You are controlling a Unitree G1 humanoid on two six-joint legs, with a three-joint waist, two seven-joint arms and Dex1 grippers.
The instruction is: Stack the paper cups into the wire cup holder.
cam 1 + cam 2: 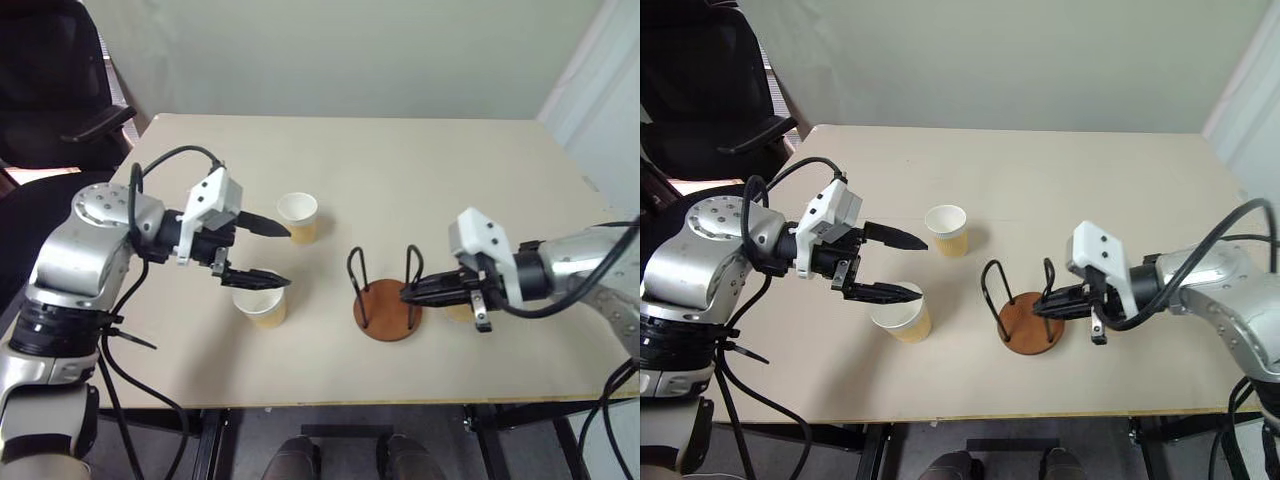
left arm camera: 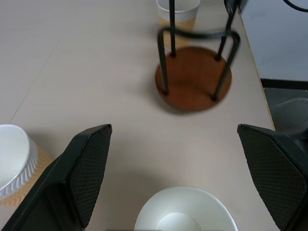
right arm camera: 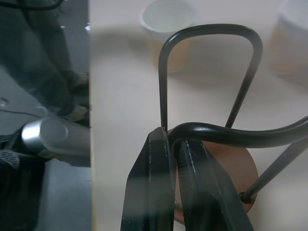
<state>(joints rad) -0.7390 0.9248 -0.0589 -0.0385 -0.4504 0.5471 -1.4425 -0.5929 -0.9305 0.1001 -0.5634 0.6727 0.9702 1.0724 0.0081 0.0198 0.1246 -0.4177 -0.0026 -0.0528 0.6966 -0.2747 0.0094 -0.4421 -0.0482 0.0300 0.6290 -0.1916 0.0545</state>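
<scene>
Empty wire cup holder point(image 1: 387, 309); paper cups point(image 1: 298, 217) upright nearby.

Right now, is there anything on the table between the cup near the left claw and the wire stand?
No. In the left eye view, only bare table lies between the paper cup under the left gripper and the wire cup holder.

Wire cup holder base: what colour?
Reddish-brown disc on the wire cup holder, under black wire loops; clearest in the left wrist view.
</scene>
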